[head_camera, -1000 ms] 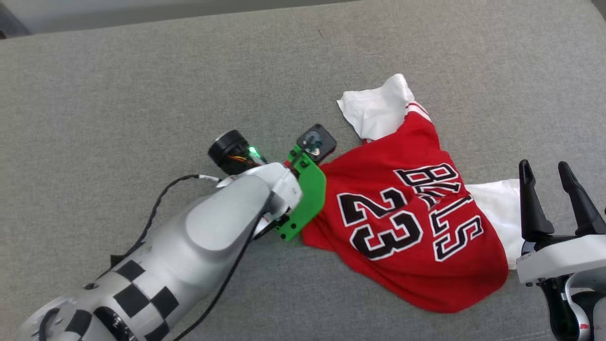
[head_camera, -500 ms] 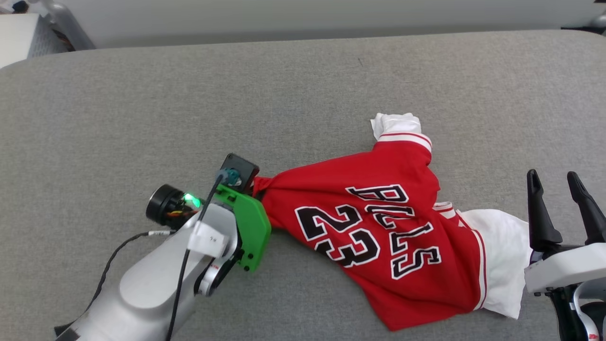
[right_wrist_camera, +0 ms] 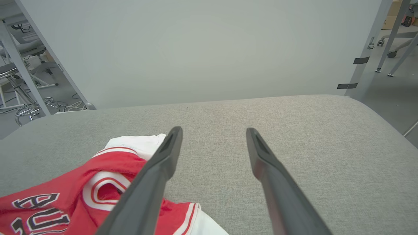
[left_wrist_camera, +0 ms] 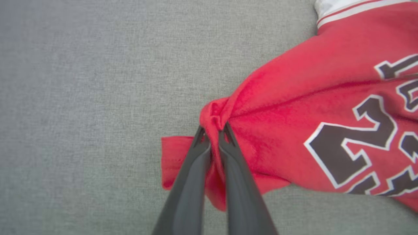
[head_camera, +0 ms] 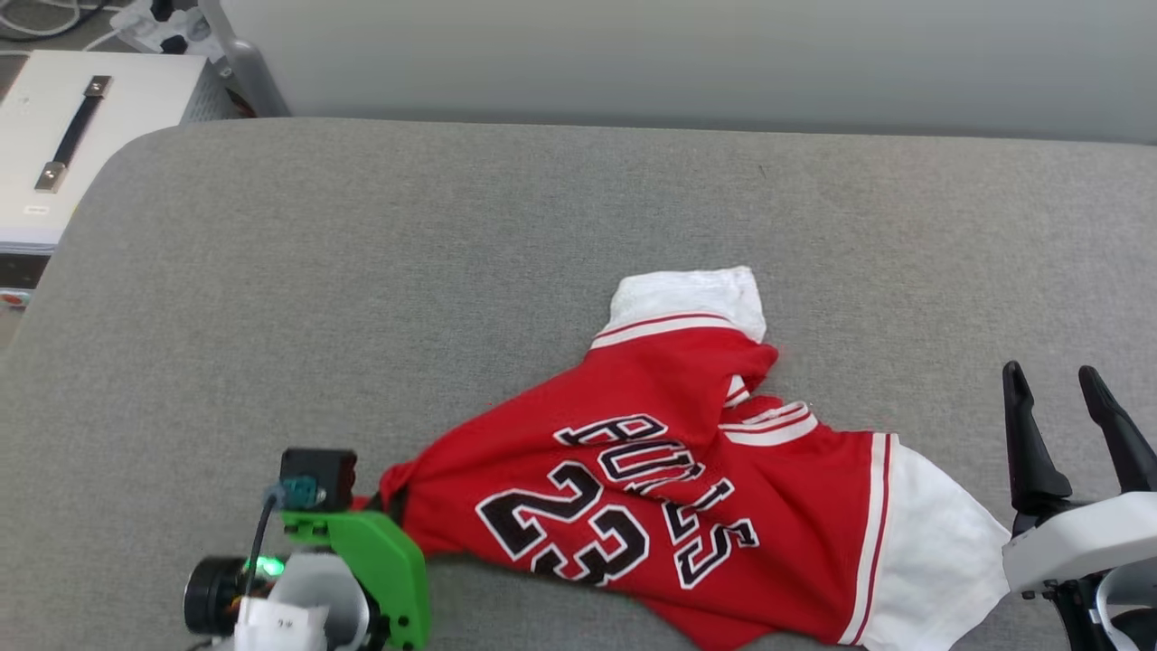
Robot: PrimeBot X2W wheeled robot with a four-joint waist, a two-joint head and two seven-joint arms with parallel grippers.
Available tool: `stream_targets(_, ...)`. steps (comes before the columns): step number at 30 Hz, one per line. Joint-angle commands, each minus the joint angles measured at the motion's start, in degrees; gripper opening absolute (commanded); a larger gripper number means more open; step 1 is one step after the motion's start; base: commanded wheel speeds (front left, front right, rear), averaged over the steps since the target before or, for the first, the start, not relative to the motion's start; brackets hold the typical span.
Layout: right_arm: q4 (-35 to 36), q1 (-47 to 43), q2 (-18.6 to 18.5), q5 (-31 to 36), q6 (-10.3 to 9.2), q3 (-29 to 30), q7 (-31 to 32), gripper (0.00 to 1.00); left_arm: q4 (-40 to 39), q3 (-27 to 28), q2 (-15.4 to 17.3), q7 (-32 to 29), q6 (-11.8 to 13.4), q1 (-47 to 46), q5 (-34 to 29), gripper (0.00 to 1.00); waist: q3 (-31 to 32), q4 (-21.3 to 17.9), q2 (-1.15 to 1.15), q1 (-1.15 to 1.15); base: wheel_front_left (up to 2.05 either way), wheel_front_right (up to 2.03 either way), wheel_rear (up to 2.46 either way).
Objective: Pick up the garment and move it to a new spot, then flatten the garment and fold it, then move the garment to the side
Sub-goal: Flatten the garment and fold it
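The garment (head_camera: 669, 470) is a red jersey with white sleeves and black "23" lettering. It lies rumpled and stretched out on the grey cushion (head_camera: 452, 271), near its front edge. My left gripper (left_wrist_camera: 214, 132) is shut on a bunched fold of the red hem at the garment's left end (left_wrist_camera: 294, 114). In the head view its green wrist bracket (head_camera: 371, 551) sits at the lower left and hides the fingers. My right gripper (head_camera: 1051, 375) stands open and holds nothing, just right of the white sleeve. In the right wrist view the open right gripper (right_wrist_camera: 213, 130) is beside the garment's collar (right_wrist_camera: 101, 191).
A white case with a dark strap (head_camera: 90, 136) stands off the cushion's back left corner. A pale wall panel (head_camera: 633, 54) runs behind the cushion. Stool and table legs (right_wrist_camera: 19, 98) show beyond it on the floor. Bare cushion stretches to the left and far side.
The whole head view has shifted, so the camera moved. My left gripper, still shut on the hem, has drawn back toward the lower left, dragging the garment and stretching it. The right gripper stays open.
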State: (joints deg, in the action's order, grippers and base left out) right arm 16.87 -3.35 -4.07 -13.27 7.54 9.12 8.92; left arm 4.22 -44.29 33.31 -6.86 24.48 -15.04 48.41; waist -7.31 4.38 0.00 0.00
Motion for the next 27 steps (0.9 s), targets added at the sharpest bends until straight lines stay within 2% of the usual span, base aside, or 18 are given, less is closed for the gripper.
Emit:
stream_targets(1,0.41,-0.77,0.12,0.16,-0.05,0.09,0.25,1.00,-0.63,0.52,0.91,0.65,1.04,2.66,0.86,0.00,1.57,1.72,0.00,0.00,0.00,0.00,0.00)
stream_targets(10,0.57,-3.06,0.49,0.26,-0.05,-0.22,1.10,1.00,-2.47,2.41,-0.15,3.33,4.49,15.90,7.12,0.00,4.12,3.29,0.00,0.00,0.00,0.00,0.00)
stream_targets(15,0.43,-4.03,0.70,0.04,-0.05,-0.85,1.40,1.00,-1.60,1.81,-1.58,3.60,3.78,19.25,9.06,0.00,5.17,2.96,0.00,0.00,0.00,0.00,0.00)
stream_targets(19,0.44,-4.52,0.83,-0.08,-0.05,-1.14,1.63,1.00,-0.78,0.88,-2.84,3.75,2.00,18.71,9.15,0.00,5.52,2.60,0.00,0.00,0.00,0.00,0.00)
stream_targets(20,0.40,-4.59,0.86,-0.12,-0.05,-1.20,1.69,1.00,-0.63,0.90,-3.22,3.95,1.89,18.18,9.01,0.31,5.63,2.50,0.00,0.00,0.00,0.00,0.00)
stream_targets(21,0.35,-4.64,0.88,-0.15,-0.05,-1.22,1.73,1.00,-0.53,0.84,-3.45,4.01,1.75,17.72,8.86,0.73,5.72,2.43,0.00,0.00,0.00,0.00,0.00)
stream_targets(22,0.19,-4.71,0.91,-0.43,-0.05,-1.26,1.90,1.00,-0.39,0.76,-3.56,4.14,1.61,17.07,8.50,1.00,5.94,2.29,0.00,0.00,0.00,0.00,0.00)
stream_targets(27,0.06,-5.05,0.99,-0.40,-0.05,-1.57,2.22,1.00,-1.07,1.36,-3.38,6.90,1.44,14.13,5.88,1.00,6.63,1.68,0.00,0.00,0.00,0.00,0.00)
